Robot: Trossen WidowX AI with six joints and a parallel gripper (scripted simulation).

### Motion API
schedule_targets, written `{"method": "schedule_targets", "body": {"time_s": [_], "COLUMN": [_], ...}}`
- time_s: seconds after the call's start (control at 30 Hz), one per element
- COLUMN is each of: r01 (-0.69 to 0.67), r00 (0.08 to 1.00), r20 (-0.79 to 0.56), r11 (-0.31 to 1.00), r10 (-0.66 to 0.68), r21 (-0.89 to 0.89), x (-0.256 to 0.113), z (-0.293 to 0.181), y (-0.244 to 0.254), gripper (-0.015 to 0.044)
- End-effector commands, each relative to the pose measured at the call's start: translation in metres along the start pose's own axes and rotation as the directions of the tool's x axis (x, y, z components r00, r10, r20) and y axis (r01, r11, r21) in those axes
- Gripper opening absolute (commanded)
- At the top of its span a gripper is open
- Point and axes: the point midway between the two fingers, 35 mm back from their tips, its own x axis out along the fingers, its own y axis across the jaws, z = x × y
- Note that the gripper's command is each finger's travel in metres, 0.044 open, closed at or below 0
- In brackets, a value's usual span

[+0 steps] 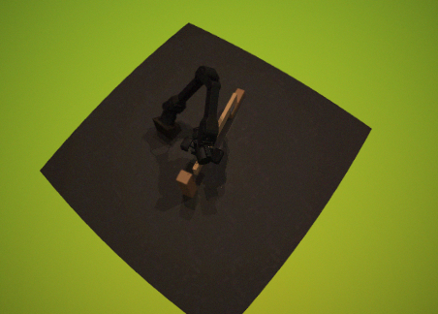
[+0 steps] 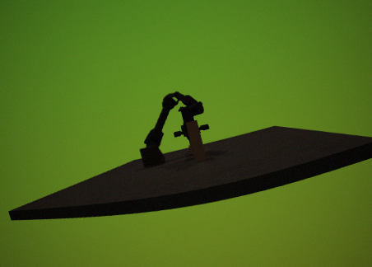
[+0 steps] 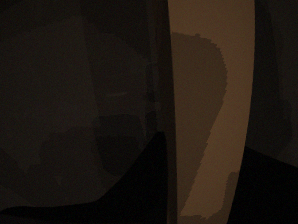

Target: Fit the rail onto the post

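The long pale wooden rail (image 1: pixel 228 114) (image 3: pixel 235 100) runs from the footboard block (image 1: pixel 240 93) at the back towards the post. Its far end is at that block; the bracket is too small to make out. The wooden post (image 1: pixel 184 176) (image 2: pixel 196 142) stands upright just beyond the rail's near end. My gripper (image 1: pixel 202 151) (image 3: pixel 180 137) is shut on the rail close to that near end. The near end shows beside the post, but whether they touch is unclear. The pegs and holes are not visible, and the rail's exact tilt cannot be told.
The arm's base (image 1: pixel 166 127) (image 2: pixel 151 156) stands on the dark table (image 1: pixel 291 154) (image 2: pixel 255 164), to the left of the rail. The arm arches over to the rail, and the fingers show to either side of the post in the exterior view. The wrist view is very dark, with shadows across the rail.
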Motion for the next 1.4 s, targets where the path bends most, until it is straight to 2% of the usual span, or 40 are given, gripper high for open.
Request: {"method": "schedule_targets", "body": {"time_s": [0.0, 1.37], "r01": [0.008, 0.008], "r00": [1.000, 1.000], "r20": [-0.006, -0.006], "r11": [1.000, 1.000], "r10": [-0.008, -0.008], "r21": [-0.001, -0.001], "x": [-0.003, -0.003], "z": [-0.001, -0.014], "y": [-0.001, -0.002], "gripper": [0.0000, 0.0000]}}
